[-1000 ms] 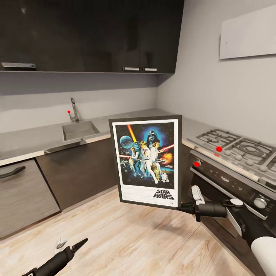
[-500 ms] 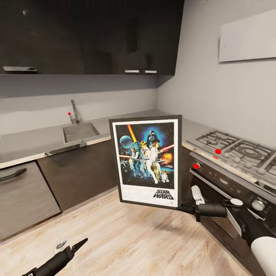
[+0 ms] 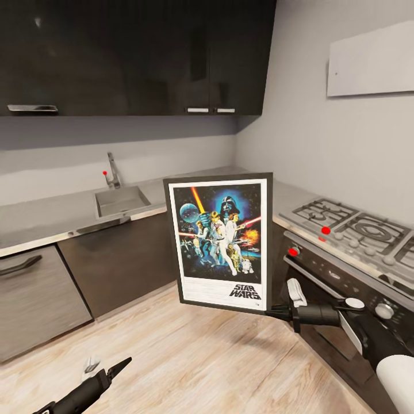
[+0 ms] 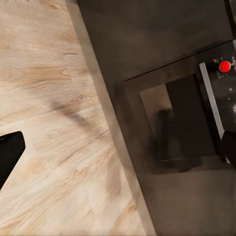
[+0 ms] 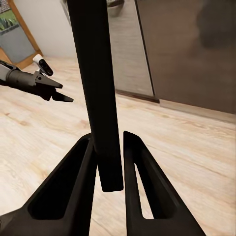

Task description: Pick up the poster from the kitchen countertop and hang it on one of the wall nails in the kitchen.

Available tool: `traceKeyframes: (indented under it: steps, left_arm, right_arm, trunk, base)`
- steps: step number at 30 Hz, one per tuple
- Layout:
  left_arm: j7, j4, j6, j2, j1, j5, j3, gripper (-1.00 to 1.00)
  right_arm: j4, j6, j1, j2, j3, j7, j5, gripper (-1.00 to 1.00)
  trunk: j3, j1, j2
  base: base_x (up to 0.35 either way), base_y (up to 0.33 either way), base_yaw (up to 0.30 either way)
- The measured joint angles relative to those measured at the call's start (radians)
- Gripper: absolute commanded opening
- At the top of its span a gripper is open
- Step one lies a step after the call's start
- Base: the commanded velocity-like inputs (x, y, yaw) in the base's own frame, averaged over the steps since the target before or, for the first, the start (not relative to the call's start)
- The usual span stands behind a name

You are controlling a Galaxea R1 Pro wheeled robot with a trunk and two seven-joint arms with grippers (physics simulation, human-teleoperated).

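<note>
At the lower right of the head view, the right gripper (image 3: 275,312) was seen clamped on the bottom right corner of the poster (image 3: 220,241); in the right wrist view the two dark fingers (image 5: 73,182) were pressed against either face of the black frame edge (image 5: 96,88), which ran straight up between them. The poster was held upright in the air, its long axis vertical, its printed face turned toward the head camera and the "STAR WARS" lettering at the bottom. It was carried clear of the kitchen countertop (image 3: 52,215), above the wooden floor (image 3: 201,362) and in front of the dark cabinet fronts (image 3: 115,259). Just beside it, toward the right, the oven (image 3: 339,299) and the gas hob (image 3: 356,227) were set. Behind it the sink (image 3: 121,200) and the tap (image 3: 112,171) were seen, well apart from the frame. The left gripper (image 3: 109,368) was held low over the floor, far from the poster, nothing between its fingers; it was parted. A pale panel (image 3: 371,60) was mounted on the grey wall (image 3: 310,126) above the hob.
</note>
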Motion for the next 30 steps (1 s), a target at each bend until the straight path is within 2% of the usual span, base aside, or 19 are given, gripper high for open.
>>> traceKeyframes:
  steps: [30]
  left_arm:
    - [0.000, 0.000, 0.001, 0.001, 0.000, 0.000, 0.000, 1.00]
  right_arm:
    - [0.001, -0.019, 0.000, 0.000, -0.001, -0.001, 0.000, -1.00]
  trunk:
    - [0.094, -0.115, 0.210]
  base:
    - [0.000, 0.000, 0.000]
